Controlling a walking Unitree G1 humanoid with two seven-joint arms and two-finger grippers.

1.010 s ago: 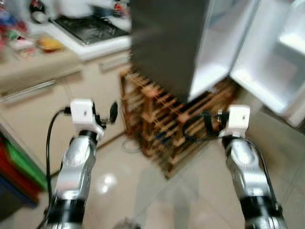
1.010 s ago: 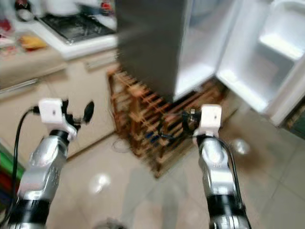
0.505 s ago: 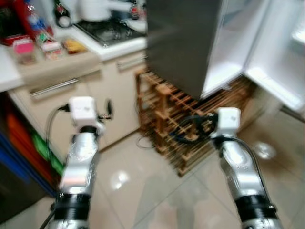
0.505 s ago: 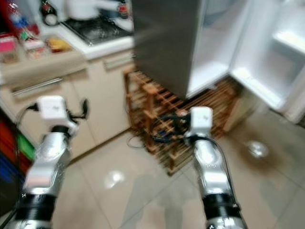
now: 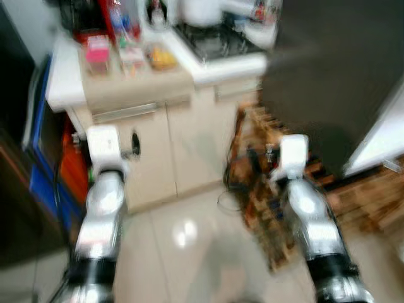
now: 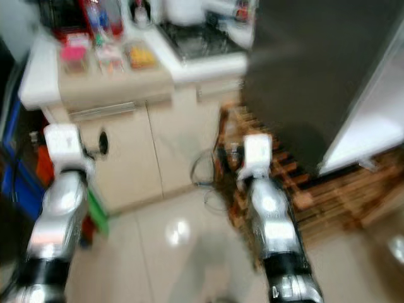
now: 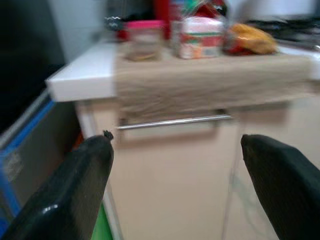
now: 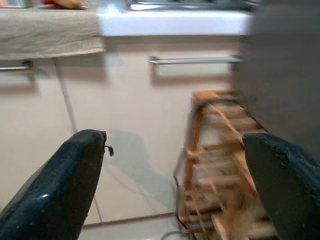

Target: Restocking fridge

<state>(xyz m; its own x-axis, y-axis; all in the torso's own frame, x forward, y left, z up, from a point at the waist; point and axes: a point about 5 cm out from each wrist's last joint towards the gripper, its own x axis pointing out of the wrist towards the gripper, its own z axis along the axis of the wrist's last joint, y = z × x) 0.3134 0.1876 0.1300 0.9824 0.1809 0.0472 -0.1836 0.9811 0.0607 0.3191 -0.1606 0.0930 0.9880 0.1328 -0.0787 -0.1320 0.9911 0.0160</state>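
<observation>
Fridge point(image 5: 334, 69) beside both spread, empty claws point(image 7: 175, 185) point(image 8: 175, 185).

The camera has swung toward the robot's left: the surface point(image 5: 132, 88) with its food packets point(image 5: 163, 59) now sits ahead, the fridge point(image 5: 334, 82) has slid to the right edge with its white interior mostly out of frame, and the wooden rack point(image 5: 278, 208) lies behind the right arm
</observation>
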